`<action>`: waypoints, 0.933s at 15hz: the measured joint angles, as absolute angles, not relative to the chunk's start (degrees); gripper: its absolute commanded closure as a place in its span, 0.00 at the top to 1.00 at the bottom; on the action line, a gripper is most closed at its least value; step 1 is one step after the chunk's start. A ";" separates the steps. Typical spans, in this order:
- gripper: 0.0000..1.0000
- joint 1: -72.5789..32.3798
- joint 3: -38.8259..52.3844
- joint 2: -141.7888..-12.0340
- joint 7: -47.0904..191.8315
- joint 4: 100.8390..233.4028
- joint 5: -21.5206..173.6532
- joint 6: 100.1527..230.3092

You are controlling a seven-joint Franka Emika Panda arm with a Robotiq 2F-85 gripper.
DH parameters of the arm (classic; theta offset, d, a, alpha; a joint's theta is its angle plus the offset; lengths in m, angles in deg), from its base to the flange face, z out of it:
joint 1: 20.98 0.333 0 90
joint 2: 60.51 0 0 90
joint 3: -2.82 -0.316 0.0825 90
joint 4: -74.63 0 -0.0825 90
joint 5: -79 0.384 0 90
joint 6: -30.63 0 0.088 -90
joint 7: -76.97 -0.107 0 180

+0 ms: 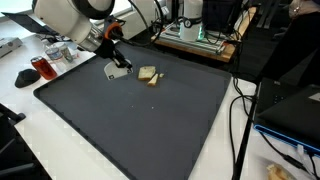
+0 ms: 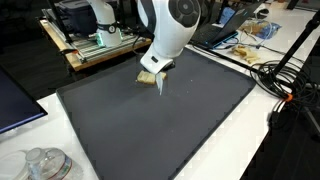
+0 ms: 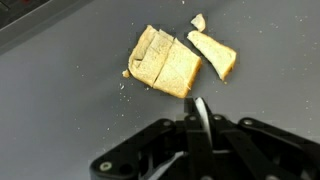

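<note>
A tan slab of bread (image 3: 165, 65), scored down its middle, lies on the dark grey mat (image 3: 60, 110), with a smaller cut wedge (image 3: 213, 52) and a crumb (image 3: 199, 21) just beside it. Both exterior views show the bread (image 1: 148, 74) (image 2: 148, 78) near the mat's far part. My gripper (image 3: 200, 112) is shut on a thin white blade-like tool (image 3: 201, 108), whose tip points at the slab's near edge. The same gripper (image 1: 113, 58) (image 2: 158, 70) hovers low beside the bread, and the white tool (image 1: 118, 70) hangs below it.
The mat (image 1: 140, 125) covers most of a white table. A red object (image 1: 42, 67) and a black one (image 1: 27, 77) lie off the mat's edge. A wooden platform with equipment (image 1: 195, 38) stands behind, cables (image 1: 240, 110) run alongside, and a plastic bottle (image 2: 45, 163) sits near a corner.
</note>
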State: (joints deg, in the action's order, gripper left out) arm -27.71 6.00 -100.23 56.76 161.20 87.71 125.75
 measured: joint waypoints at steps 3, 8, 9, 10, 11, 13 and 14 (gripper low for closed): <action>0.01 -30.12 6.11 -100.08 62.19 161.29 90.17 125.76; 0.01 -32.91 6.11 -96.74 72.01 164.63 92.97 127.94; 0.01 -33.18 6.11 -95.41 73.71 166.12 93.13 129.06; 0.01 -33.37 6.12 -93.90 75.22 167.86 93.27 130.18; 0.01 -33.46 6.13 -92.30 76.37 169.72 93.31 131.37; 0.01 -33.45 6.13 -88.69 77.68 173.96 93.82 133.72; 0.01 -33.40 6.13 -86.71 77.82 176.29 94.30 134.95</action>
